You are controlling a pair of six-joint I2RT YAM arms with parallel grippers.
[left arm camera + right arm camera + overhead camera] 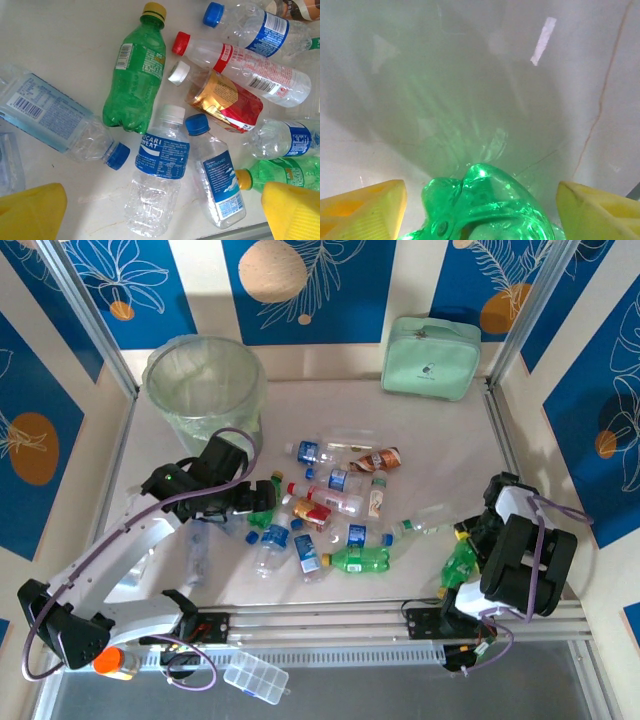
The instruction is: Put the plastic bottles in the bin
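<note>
The left arm (130, 540) has white links and black joint housings, a small green light, and a purple cable (240, 429) looped alongside. The right arm (525, 560) is black and white, likewise cabled. Jaws have blocky yellow fingers (30, 212).

Blue label on the white-capped clear bottle (159, 172) reads "POCARI SWEAT", first letters partly hidden. Most of the other labels' print is too small to read.

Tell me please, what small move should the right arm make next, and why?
Probably close the right gripper on the green transparent plastic bottle. In the right wrist view its base sits between the yellow jaws, which stand apart with a small gap on each side. It seems centred but not yet gripped, so lifting now would likely leave it behind.
</note>
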